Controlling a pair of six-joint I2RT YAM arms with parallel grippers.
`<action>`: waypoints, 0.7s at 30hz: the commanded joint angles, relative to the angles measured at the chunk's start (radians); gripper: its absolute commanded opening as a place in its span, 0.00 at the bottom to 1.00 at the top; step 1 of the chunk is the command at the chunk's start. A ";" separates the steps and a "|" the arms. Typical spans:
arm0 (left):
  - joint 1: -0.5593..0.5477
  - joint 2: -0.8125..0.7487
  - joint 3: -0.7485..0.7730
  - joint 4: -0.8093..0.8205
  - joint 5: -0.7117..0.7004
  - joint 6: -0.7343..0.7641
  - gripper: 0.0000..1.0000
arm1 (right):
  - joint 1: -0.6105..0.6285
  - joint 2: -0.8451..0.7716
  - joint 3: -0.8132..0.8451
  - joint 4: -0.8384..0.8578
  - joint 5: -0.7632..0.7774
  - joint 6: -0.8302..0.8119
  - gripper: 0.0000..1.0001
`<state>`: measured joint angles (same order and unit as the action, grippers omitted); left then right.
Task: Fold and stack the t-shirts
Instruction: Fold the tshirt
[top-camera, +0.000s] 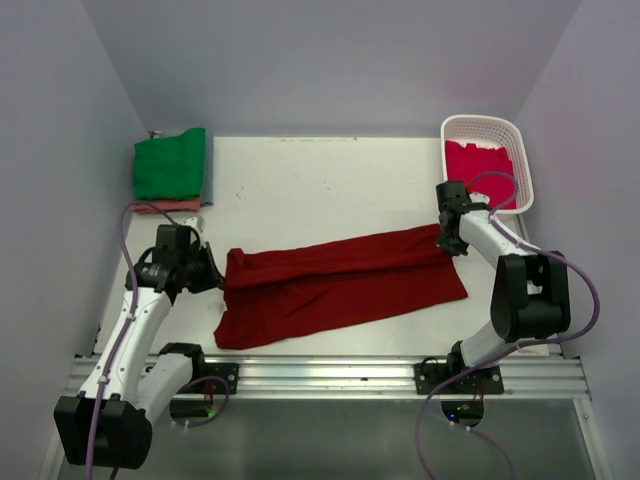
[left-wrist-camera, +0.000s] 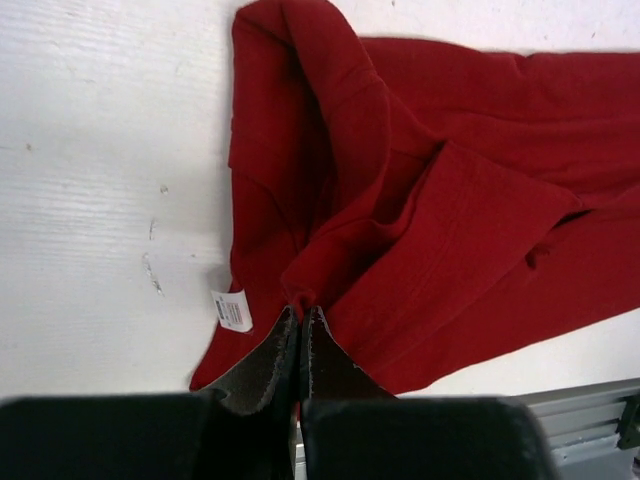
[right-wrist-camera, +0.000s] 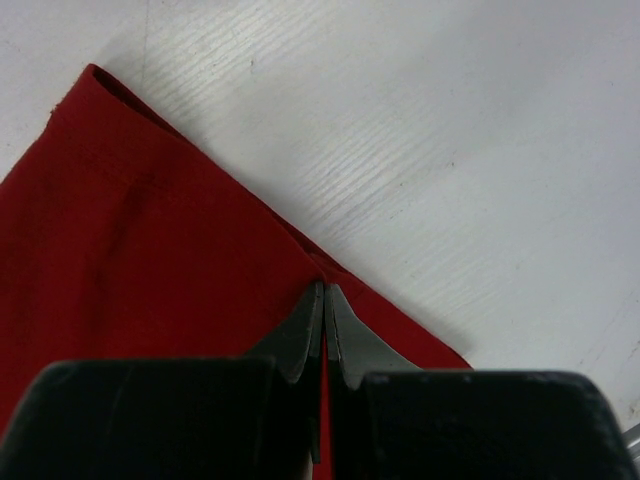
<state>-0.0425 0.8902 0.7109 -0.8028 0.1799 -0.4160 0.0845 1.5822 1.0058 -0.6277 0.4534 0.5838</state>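
A large dark red t-shirt (top-camera: 340, 285) lies stretched across the middle of the table, partly folded along its length. My left gripper (top-camera: 215, 272) is shut on a pinch of the shirt's left end (left-wrist-camera: 300, 295), where the cloth bunches in folds and a white label (left-wrist-camera: 233, 310) shows. At the shirt's right end my right gripper (top-camera: 447, 240) is shut on the cloth edge (right-wrist-camera: 322, 280). A crimson-pink t-shirt (top-camera: 478, 163) lies in the basket. The folded green t-shirt (top-camera: 170, 163) tops a stack at the back left, with a salmon-pink one (top-camera: 170, 206) under it.
The white lattice basket (top-camera: 520, 150) stands at the back right corner. Grey walls close in the table on three sides. A metal rail (top-camera: 330, 375) with both arm bases runs along the near edge.
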 joint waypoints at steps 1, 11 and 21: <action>-0.031 -0.019 -0.031 -0.015 0.013 -0.056 0.00 | -0.006 -0.042 -0.006 0.017 0.013 0.013 0.00; -0.148 -0.057 -0.077 -0.007 0.003 -0.148 0.00 | -0.005 -0.037 -0.015 0.025 -0.001 0.005 0.14; -0.163 -0.204 -0.024 0.000 -0.006 -0.208 1.00 | -0.005 -0.099 -0.009 0.077 -0.102 -0.001 0.49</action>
<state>-0.1993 0.7044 0.6434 -0.8310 0.1783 -0.5922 0.0830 1.5433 0.9924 -0.6094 0.4152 0.5831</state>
